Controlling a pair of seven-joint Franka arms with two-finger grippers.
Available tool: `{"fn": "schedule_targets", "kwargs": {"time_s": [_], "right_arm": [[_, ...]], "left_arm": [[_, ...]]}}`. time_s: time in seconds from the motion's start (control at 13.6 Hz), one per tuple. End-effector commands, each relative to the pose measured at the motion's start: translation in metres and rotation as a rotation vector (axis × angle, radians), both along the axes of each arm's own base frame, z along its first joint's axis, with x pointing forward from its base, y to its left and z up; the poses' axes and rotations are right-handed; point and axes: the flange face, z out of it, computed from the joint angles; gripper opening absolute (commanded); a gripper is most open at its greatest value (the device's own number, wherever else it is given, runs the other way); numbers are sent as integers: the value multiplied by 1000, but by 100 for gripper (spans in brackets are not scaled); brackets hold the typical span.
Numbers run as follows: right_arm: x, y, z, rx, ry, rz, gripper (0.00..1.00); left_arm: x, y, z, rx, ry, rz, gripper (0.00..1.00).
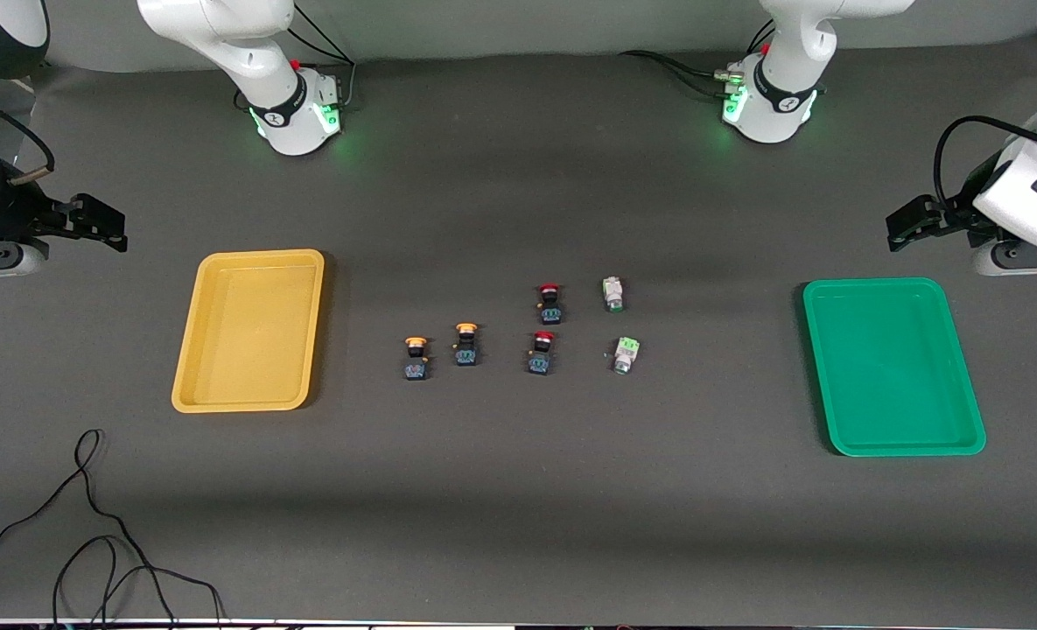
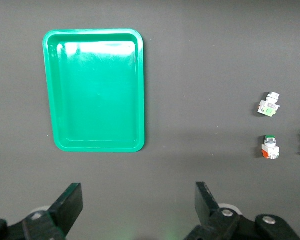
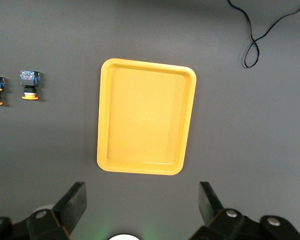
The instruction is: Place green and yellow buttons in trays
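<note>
Green and yellow buttons (image 1: pixel 518 337) lie between empty trays (image 1: pixel 248 330)

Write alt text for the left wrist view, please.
An empty green tray lies on a dark table, with two small green buttons lying apart from it. The left gripper hangs open over the bare table.

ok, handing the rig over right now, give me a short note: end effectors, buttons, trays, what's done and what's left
Left end effector: open, holding nothing, waiting over the bare table at the left arm's end, beside the green tray.
Right end effector: open, holding nothing, waiting at the right arm's end, beside the yellow tray.
Buttons: all on the table between the trays. Two yellow-capped ones toward the yellow tray, two green ones toward the green tray, two red-capped ones in between.
Done: nothing, both trays hold nothing.
Left: all four green and yellow buttons into trays, presumably by colour; red ones likely stay.
</note>
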Motion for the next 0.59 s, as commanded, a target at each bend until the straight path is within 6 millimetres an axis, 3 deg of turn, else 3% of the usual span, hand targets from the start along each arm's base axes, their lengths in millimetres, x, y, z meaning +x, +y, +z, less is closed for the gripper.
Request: {"fn": "schedule_targets", "kwargs": {"time_s": [0.0,0.51], "right_arm": [[2,0,3,18,4,-24,99],[4,5,3,20,2,-16,99]], "left_arm": [[-7,0,5,-1,5,14,100],[-7,-1,5,-1,5,12,100]]}}
